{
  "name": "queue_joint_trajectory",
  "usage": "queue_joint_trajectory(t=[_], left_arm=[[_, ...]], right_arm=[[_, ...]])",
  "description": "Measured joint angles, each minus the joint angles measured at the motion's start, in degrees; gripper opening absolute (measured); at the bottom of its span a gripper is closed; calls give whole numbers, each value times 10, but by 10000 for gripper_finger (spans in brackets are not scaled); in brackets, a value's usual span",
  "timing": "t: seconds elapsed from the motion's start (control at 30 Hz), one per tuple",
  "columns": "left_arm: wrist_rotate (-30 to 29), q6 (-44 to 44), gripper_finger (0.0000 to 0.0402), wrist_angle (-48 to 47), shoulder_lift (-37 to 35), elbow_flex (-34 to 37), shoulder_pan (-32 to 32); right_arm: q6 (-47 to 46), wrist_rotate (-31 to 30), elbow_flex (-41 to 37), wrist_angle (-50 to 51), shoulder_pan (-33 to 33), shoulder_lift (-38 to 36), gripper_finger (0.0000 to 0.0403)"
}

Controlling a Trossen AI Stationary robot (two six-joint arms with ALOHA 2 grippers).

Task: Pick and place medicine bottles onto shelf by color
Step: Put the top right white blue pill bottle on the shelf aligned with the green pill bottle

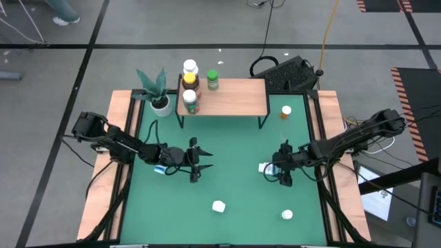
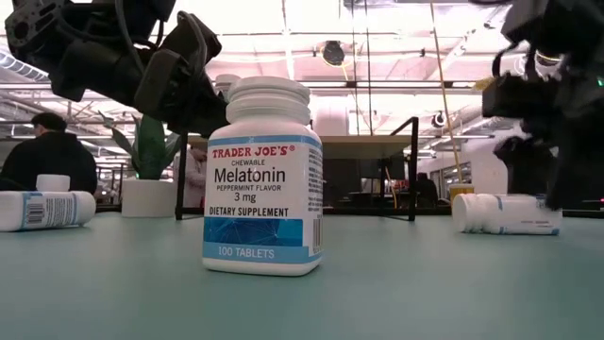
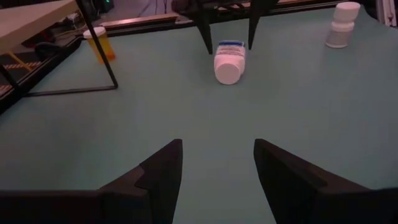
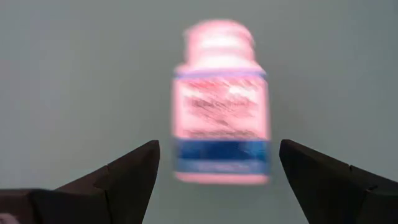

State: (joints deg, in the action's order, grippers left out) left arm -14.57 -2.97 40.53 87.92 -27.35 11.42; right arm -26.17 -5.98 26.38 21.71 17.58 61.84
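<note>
Four on shelf: four bottles — a white-capped one, an amber one (image 1: 190, 80), a green one (image 1: 213, 80) and a green-and-white one (image 1: 191, 101) — stand upright at the left end of the shelf (image 1: 238, 97).
Loose bottles: a lying white-and-blue bottle (image 1: 265, 167) just beside the right gripper; another lying (image 1: 160, 169) near the left arm; an orange bottle (image 1: 285, 112) upright, right of the shelf; two white-capped ones (image 1: 219, 206) (image 1: 286, 215) at the near side of the table (image 1: 234, 148).
Right gripper (image 1: 283, 173): low over the table, its fingers apart and empty; in its wrist view they bracket the lying bottle (image 4: 221, 102) without touching it.
Left gripper (image 1: 193, 163): left of centre, fingers (image 3: 160, 171) apart, nothing between them.
Handling: the bottle is judged light, rigid plastic with a smooth label — likely to roll or slip rather than deform.
Hold: across the cylindrical body, mid-label, fingers square to its long axis; the cap is narrower and less secure.
Step in hand: seemingly the approach to a pick — closing has not yet begun.
Plant (image 1: 157, 89): potted, left of the shelf; not part of the sorting.
</note>
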Motion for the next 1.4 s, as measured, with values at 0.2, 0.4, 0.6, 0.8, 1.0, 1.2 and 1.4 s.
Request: queue_joint_trajectory(t=[0.2, 0.4, 0.6, 0.8, 1.0, 1.2, 1.4], left_arm=[[1, -22, 202, 0, 0, 0, -2], [1, -14, 203, 1, 0, 0, -15], [1, 10, 204, 3, 0, 0, -21], [1, 71, 209, 24, 0, 0, -21], [-1, 97, 250, 70, 0, 0, -21], [-3, 134, 285, 101, 0, 0, -33], [-5, 138, 289, 103, 0, 0, -35]], right_arm=[[-10, -19, -48, -70, 0, 0, 325], [-19, -66, -69, -112, 0, 0, 296], [-15, -164, -107, -252, 0, 0, 234], [60, -212, -152, -490, 0, 0, 217], [150, -276, -124, -536, 1, 11, 223], [255, -319, -52, -539, 1, 87, 221], [344, -364, 38, -581, 2, 208, 221]])
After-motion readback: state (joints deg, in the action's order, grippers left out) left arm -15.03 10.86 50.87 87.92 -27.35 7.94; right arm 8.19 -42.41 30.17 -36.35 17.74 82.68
